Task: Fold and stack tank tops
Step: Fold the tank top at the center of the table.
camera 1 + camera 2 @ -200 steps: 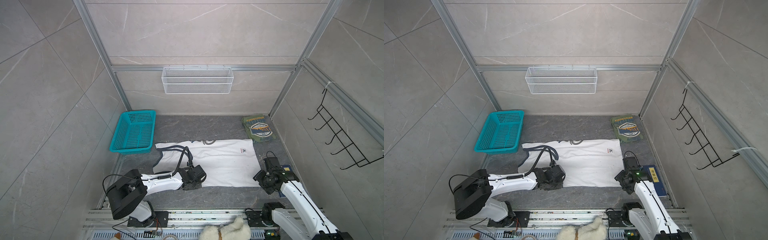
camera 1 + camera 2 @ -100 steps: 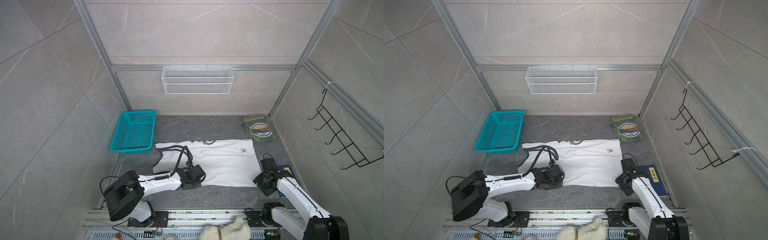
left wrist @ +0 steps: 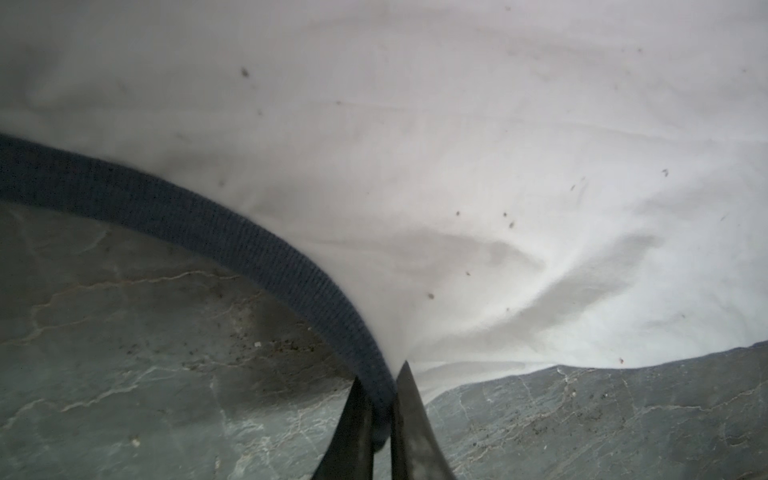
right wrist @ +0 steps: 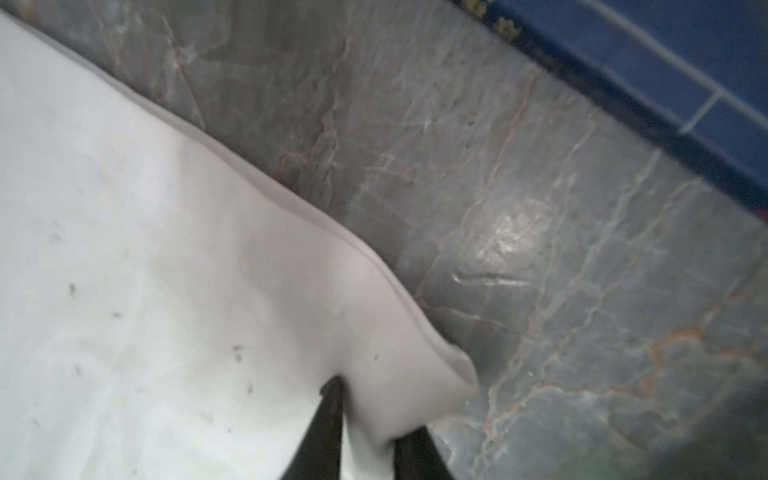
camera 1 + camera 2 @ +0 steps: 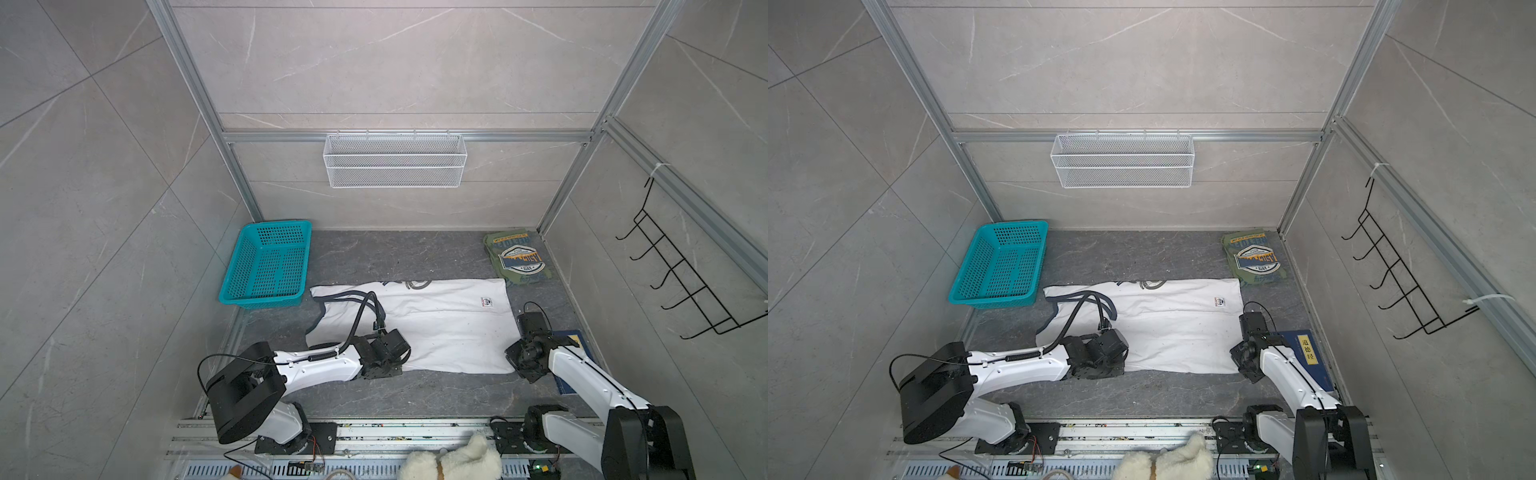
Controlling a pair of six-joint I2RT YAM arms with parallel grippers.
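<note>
the white tank top (image 5: 440,328), a sleeveless cloth top edged in dark navy trim, lay spread flat in the middle of the dark grey marbled table mat (image 5: 415,253), straps to the left and hem to the right. the left gripper (image 3: 380,376) sat low at the top's near left corner; in the left wrist view its two dark fingers were pressed close together with the navy armhole trim (image 3: 208,224) pinched between them, the white cloth fanning away from the tips in soft creases. the right gripper (image 4: 365,415) sat at the near right corner of the same top, at the hem; in the right wrist view its jaws stood narrow with a bunched tuck of white cloth caught between them, the hem corner curling just beside one finger. the olive green tank top (image 5: 519,259), folded into a small rectangle with its navy and orange badge print upward, lay in the far right corner, just beyond the white top's far right corner. a flat dark blue board with a yellow label (image 5: 1316,370) lay on the mat at the right, partly under the right arm, near the right gripper and apart from the white cloth.
</note>
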